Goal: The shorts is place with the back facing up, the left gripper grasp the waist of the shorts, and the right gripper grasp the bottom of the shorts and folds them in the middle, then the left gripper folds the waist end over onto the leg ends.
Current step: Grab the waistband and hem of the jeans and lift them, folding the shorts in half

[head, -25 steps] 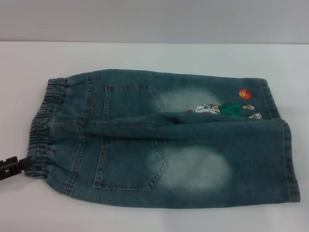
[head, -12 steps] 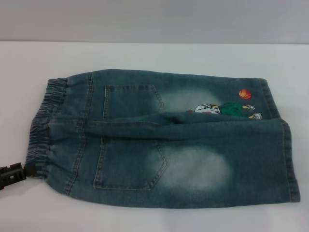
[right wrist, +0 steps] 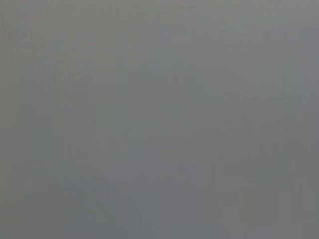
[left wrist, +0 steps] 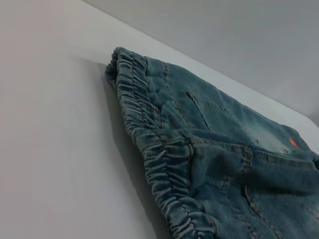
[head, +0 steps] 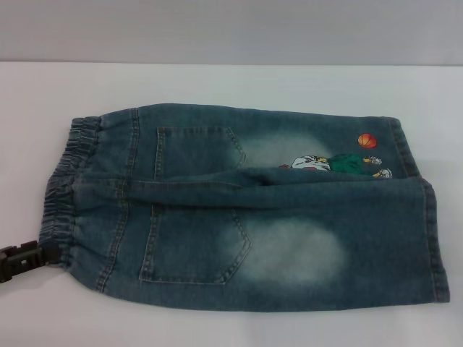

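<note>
Shorts lie flat and back-up across the middle of the white surface in the head view, one leg lapped a little over the other along a lengthwise crease. The gathered elastic waist points toward the surface's left edge, and the bottom of the shorts, two wide stitched hems, toward its right edge. Two back patch pockets sit near the waist, each beside a pale bleached patch, and a small cartoon print with an orange ball lies by the far hem. The left claw shows only as a dark tip at the near-left edge of the surface, its end touching or just beside the near corner of the waist; whether it is released or clenched cannot be told. The right claw is not in view.

In the left wrist view, the waist runs close across the picture, its ruffled edge resting on the surface, with the denim and a pocket seam spreading away behind it. No fingers show.

The right wrist view gives only a plain grey field.
</note>
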Tool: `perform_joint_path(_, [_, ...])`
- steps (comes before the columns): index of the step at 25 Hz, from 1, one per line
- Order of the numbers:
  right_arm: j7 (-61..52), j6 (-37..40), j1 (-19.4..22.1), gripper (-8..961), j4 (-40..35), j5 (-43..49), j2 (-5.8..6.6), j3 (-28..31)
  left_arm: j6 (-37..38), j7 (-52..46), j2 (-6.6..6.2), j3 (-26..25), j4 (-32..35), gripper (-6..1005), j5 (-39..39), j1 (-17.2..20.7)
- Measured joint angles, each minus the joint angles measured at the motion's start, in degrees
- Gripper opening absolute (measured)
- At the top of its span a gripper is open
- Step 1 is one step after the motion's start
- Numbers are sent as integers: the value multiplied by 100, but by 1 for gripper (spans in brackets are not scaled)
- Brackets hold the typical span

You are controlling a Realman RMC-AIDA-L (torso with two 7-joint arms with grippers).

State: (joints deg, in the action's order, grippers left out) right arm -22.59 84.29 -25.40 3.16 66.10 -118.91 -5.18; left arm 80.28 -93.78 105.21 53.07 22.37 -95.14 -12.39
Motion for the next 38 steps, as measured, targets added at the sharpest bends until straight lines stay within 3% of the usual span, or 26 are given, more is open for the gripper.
perform_joint_path(13, [-1, 7, 16, 736, 6, 0, 0, 0, 204, -249, -7, 1, 33, 729, -5, -42])
perform_joint_path(25, [-8, 42, 14, 735, 9, 0, 0, 0, 152, -641, -156, -65, 65, 728, -302, -44])
perform_joint_path(38, [-9, 9, -19, 735, 16, 0, -9, 0, 103, -1329, -91, -78, 523, 728, -603, -116])
